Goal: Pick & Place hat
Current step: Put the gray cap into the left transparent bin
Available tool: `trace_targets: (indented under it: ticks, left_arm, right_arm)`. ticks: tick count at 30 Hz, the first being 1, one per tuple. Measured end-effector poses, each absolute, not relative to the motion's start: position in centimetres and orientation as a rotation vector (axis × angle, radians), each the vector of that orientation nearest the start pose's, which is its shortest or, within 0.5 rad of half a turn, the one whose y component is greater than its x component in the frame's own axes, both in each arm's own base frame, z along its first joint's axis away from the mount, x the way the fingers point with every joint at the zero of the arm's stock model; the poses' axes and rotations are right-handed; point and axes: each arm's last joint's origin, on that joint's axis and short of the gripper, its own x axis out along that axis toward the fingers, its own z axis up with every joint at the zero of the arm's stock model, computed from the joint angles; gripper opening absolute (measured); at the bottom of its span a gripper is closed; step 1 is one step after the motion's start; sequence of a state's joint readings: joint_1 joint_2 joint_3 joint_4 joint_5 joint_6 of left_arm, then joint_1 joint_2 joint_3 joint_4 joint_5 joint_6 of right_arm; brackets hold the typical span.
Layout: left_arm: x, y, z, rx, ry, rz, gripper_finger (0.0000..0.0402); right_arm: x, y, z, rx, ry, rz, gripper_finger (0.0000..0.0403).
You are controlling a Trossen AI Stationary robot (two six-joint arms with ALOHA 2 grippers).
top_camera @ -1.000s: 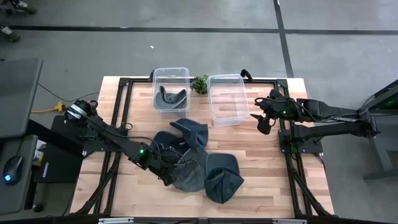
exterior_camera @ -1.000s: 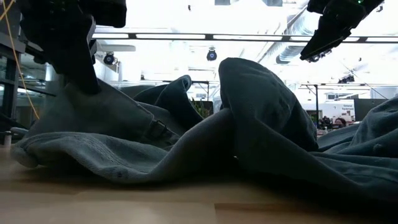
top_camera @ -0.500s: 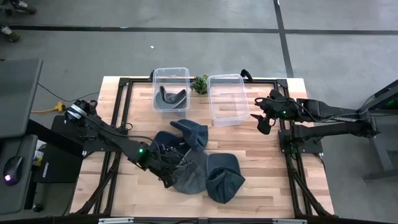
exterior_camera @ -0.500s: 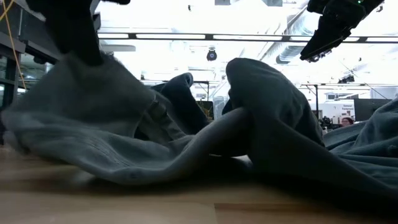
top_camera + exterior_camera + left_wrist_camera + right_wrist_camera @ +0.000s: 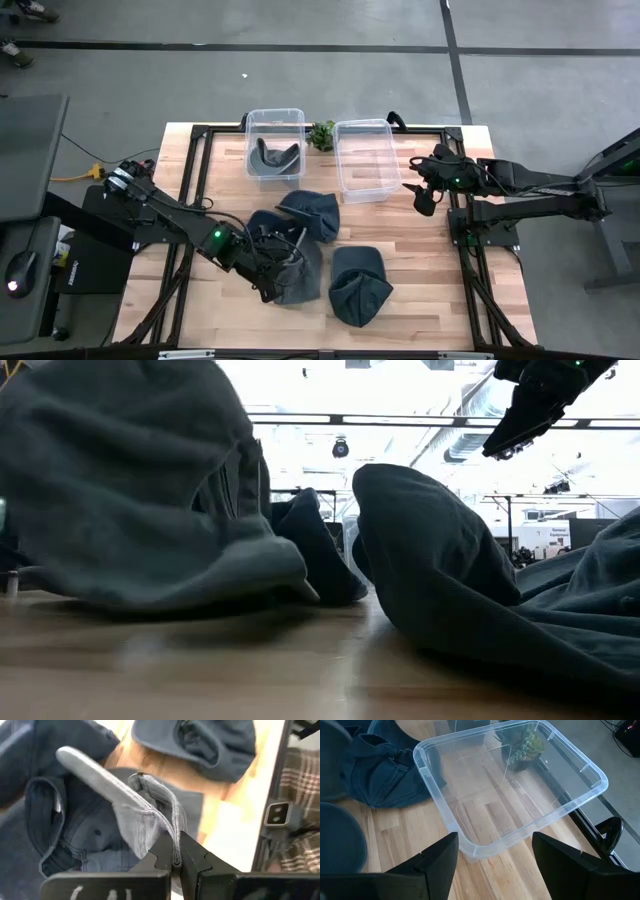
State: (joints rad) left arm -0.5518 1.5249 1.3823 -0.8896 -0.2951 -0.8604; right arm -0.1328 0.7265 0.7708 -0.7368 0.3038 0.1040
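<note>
A grey-blue denim hat [image 5: 300, 280] hangs from my left gripper [image 5: 281, 262], which is shut on it near the table's front middle. In the low view this hat [image 5: 130, 490] fills the left side. Two more dark denim hats lie on the wood: one [image 5: 310, 212] behind the held hat, one [image 5: 360, 287] to its right. My right gripper [image 5: 421, 196] stands open and still over the table's far right, beside the empty clear bin [image 5: 365, 160]. My left gripper pinches a folded seam at the hat's edge [image 5: 172, 837] between its two fingers [image 5: 192, 857]. The fingers slant down onto it from the table's left. The hat hangs bunched below them, brim [image 5: 85, 765] sticking out; whether its lower edge [image 5: 200, 595] is clear of the table, I cannot tell.
A second clear bin [image 5: 275, 145] at the far middle holds a dark hat [image 5: 272, 160]. A small green plant [image 5: 321, 134] stands between the two bins. Black frame rails [image 5: 195, 180] run along the table's left and right sides.
My left gripper has risen, staying shut, and has drawn the grey-blue hat up off the pile. The hat, spread flat against the right-hand hat a second ago, now hangs bunched and apart from it. The other hats have stayed in place.
</note>
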Motion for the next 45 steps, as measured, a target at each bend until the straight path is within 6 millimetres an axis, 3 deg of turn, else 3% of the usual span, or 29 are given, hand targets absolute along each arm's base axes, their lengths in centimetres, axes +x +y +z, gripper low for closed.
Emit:
trace_targets:
  ticks: [6,13,22,33,39,45]
  left_arm:
    - [26.7,-15.3,32.9,-0.316,0.912,0.166,0.0003]
    - [26.7,-15.2,33.9,-0.252,0.904,0.133,0.0003]
    - [26.8,-15.1,34.0,-0.198,0.875,0.149,0.0003]
    - [26.5,-14.9,35.9,-0.143,0.857,0.139,0.0003]
    - [26.3,-14.8,37.1,-0.118,0.841,0.117,0.0003]
    - [26.4,-14.8,37.5,-0.079,0.824,0.097,0.0003]
  right_arm:
    - [13.7,-2.5,29.0,0.008,0.668,-0.382,0.0249]
    - [14.8,-1.5,30.0,-0.193,0.540,-0.063,0.0249]
    - [18.2,-0.3,29.8,-0.404,0.444,0.154,0.0249]
    - [24.0,0.1,26.8,-0.383,0.457,0.231,0.0249]
    - [25.8,0.3,26.2,-0.357,0.387,0.302,0.0249]
    - [26.4,0.3,26.8,-0.329,0.275,0.364,0.0249]
